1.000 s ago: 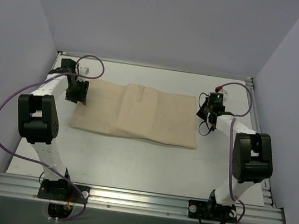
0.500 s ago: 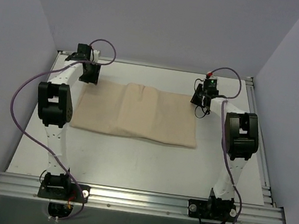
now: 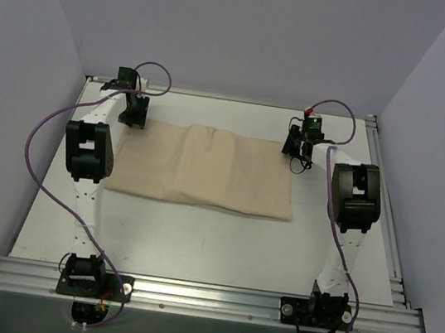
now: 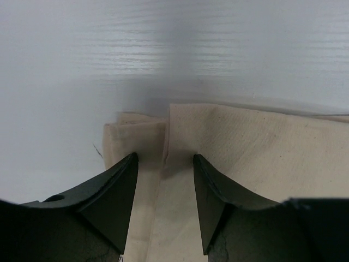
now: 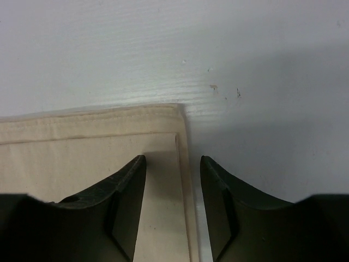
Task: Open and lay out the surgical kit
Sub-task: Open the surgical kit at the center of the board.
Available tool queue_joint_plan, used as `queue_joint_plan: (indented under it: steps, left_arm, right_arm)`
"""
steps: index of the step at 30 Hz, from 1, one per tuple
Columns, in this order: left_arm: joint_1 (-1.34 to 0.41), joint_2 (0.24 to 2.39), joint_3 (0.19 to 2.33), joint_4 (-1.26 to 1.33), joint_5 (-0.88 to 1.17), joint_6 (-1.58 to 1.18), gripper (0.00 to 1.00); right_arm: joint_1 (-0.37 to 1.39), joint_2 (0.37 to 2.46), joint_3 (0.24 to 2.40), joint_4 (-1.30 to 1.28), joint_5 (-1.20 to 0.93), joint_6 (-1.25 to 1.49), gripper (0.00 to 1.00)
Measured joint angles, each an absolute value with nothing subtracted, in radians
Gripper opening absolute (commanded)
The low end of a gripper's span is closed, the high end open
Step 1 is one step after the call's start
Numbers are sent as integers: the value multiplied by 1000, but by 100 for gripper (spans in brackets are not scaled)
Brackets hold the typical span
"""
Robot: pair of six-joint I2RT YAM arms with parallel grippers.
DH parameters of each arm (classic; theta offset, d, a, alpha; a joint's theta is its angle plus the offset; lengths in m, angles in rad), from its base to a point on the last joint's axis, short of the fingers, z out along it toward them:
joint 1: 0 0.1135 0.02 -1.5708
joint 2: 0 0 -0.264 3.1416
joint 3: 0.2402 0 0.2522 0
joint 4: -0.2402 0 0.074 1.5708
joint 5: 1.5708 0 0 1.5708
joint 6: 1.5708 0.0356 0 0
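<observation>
Since a second ago both arms have stretched away from the near edge toward the far edge of the counter (image 3: 195,238). The left hand (image 3: 134,111) has gone from the cloth's left side up to its far left corner, and the right hand (image 3: 295,146) has gone from beside the right edge up to the far right corner. Over the last half second they have only crept a little further. The cloth wrap (image 3: 205,168) has not shifted and is as folded as before.

The left hand sits over the far left corner of the wrap, close to the counter's far left corner. In the left wrist view its fingers (image 4: 117,191) are apart. Both tips are over the beige cloth (image 4: 245,142), with a raised fold edge running up between them and a second layer showing to the left.

The wrap lies shut across the middle of the counter, nearer the far edge than the near one, a long fold creasing its centre. Its contents cannot be seen.

The right hand is over the far right corner of the wrap. In the right wrist view its fingers (image 5: 128,196) are also spread. One tip is over the stitched cloth (image 5: 82,147), the other over bare counter (image 5: 245,54) just past the hem, so the cloth's side edge lies between them. Whether either hand touches the cloth cannot be told.
</observation>
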State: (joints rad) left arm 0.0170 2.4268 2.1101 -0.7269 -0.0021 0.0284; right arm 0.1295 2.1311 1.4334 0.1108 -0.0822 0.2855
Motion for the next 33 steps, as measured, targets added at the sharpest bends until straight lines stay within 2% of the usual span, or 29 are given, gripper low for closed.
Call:
queue_joint_plan:
  steps: [4,7,8,11,12,13,18,21,22,33]
  left_arm:
    - [19,2435,2114,-728,35,29,49]
    - [22,2436,2114,-728,58,27,34]
    - [22,2436,2114,-727,64,28,27]
    - [22,2436,2114,-727,81,32,17]
    - [22,2436,2114,-727,86,33,7]
    - [21,2436,2113,-726,89,32,3]
    - [22,2421,2086,-704,100,39,2]
    - [22,2405,2063,-690,103,42,2]
    - [22,2399,2057,-685,104,43,2]
    - [22,2341,2037,-679,105,53,2]
  right_arm:
    - [125,2140,1436,126,-101,282,30]
    - [125,2140,1436,125,-103,281,23]
    - [125,2141,1436,125,-102,279,23]
    - [125,2141,1436,124,-102,274,26]
    - [125,2141,1436,124,-101,271,26]
    - [125,2141,1436,124,-101,267,25]
    - [125,2135,1433,125,-96,249,19]
    - [125,2130,1429,127,-98,235,8]
    - [125,2128,1429,128,-99,233,0]
    - [117,2128,1459,130,-164,207,0]
